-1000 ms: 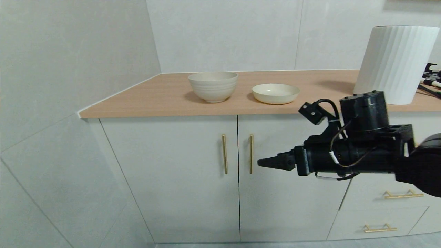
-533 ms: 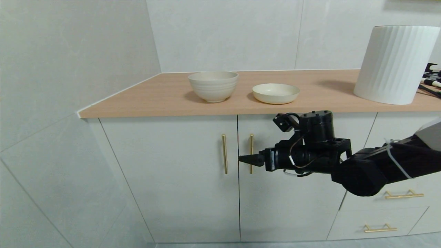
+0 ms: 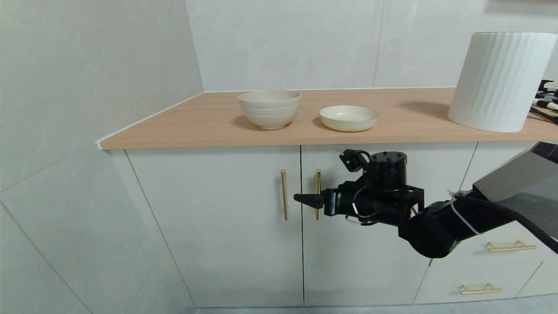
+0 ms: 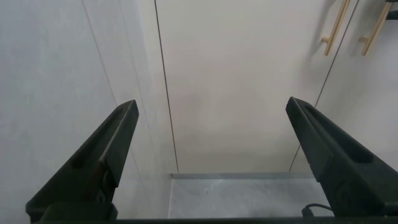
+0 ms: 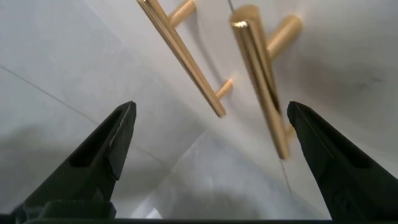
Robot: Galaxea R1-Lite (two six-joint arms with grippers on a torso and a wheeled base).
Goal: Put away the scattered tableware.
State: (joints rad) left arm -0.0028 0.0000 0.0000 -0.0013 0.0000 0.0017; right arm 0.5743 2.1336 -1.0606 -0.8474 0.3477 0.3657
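Note:
A beige ribbed bowl [image 3: 269, 109] and a shallow cream dish [image 3: 348, 118] stand side by side on the wooden countertop [image 3: 196, 126]. Below them, my right gripper [image 3: 304, 199] is level with the two brass door handles [image 3: 284, 195] of the white cabinet, its tip between them. In the right wrist view the right gripper [image 5: 211, 115] is open, and both handles [image 5: 261, 74] lie close in front of its spread fingers. My left gripper [image 4: 211, 115] is open and holds nothing, facing the lower part of the left cabinet door [image 4: 236, 99] near the floor.
A tall white ribbed container [image 3: 501, 80] stands at the counter's right end, with dark items [image 3: 545, 100] beside it. Drawers with brass handles [image 3: 510, 246] sit at lower right. A tiled wall [image 3: 87, 131] closes the left side.
My right arm has moved left and in toward the cabinet, bringing the gripper from in front of the right door to the pair of handles. Bowl and dish have not moved.

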